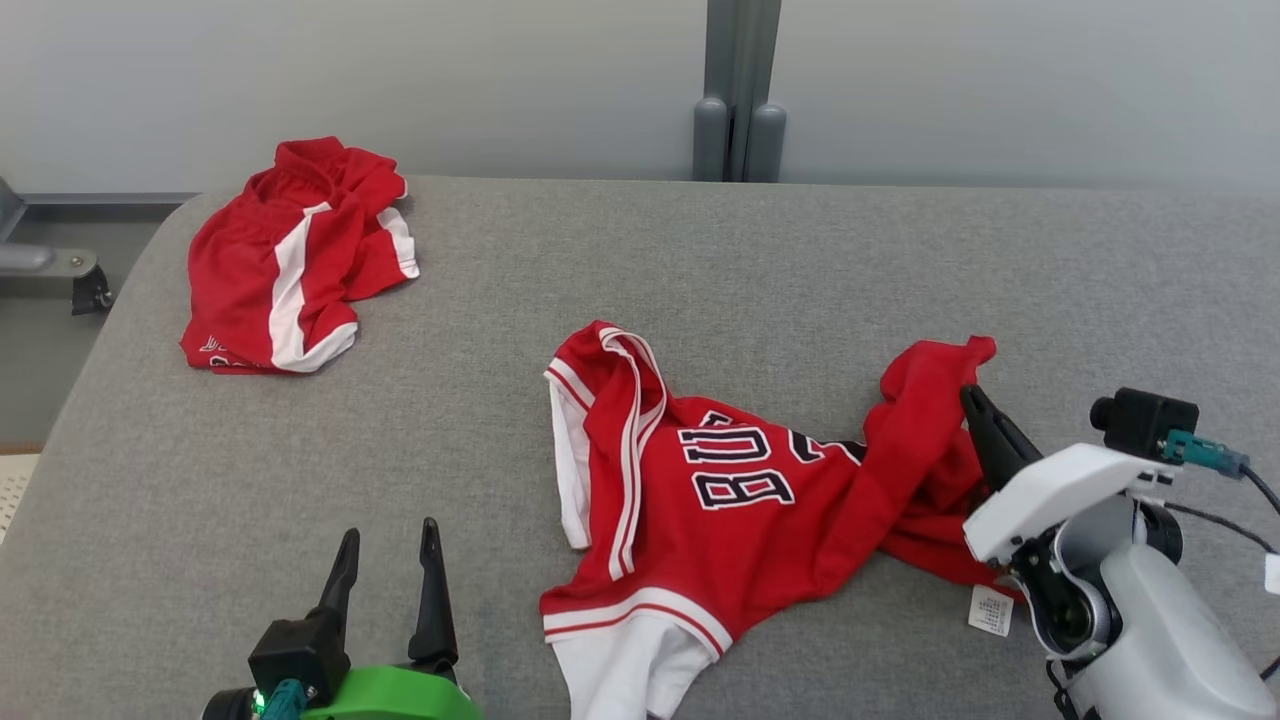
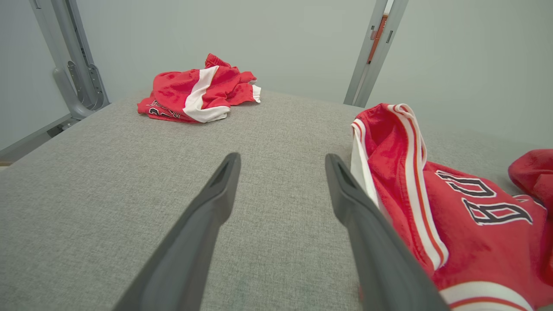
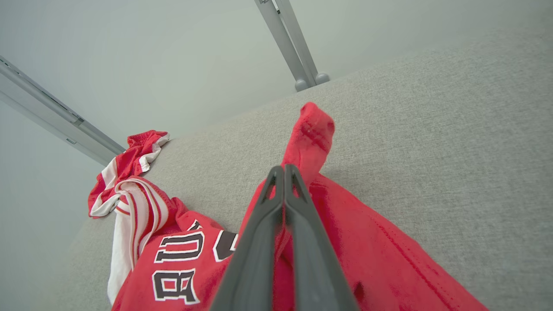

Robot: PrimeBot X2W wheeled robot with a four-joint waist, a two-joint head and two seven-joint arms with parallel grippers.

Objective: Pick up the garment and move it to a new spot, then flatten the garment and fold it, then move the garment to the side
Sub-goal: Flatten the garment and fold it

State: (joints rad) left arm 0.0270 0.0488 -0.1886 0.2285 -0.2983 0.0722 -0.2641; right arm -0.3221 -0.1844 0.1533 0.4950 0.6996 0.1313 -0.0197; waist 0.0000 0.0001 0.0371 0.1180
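One: Two red garments are laid on the grey padded surface point(image 1: 760, 250). Which one is being handled?

Other: The jersey point(image 1: 720, 500) is. It is red with white trim and dark lettering, and it is spread out crumpled near the front edge, right of the middle in the head view. The shorts point(image 1: 285, 270) are bunched at the far left corner, well apart from it.

One: How is the right gripper point(image 1: 972, 398) set?

Other: Its two dark fingers are pressed together, and a raised fold at the jersey's right end is pinched between them. In the right wrist view, red cloth is seen on both sides of the fingers and standing up past their tips.

One: And the left gripper point(image 1: 390, 530)?

Other: Its fingers are spread wide and nothing is held between them. It is kept low over bare surface, near the jersey's white-striped edge but apart from it.

One: Is anything else noted?

Other: A white label point(image 1: 990, 610) is seen at the jersey's near right edge, beside the right arm's pale wrist. A grey post point(image 1: 738, 100) is set behind the surface, against the pale wall.
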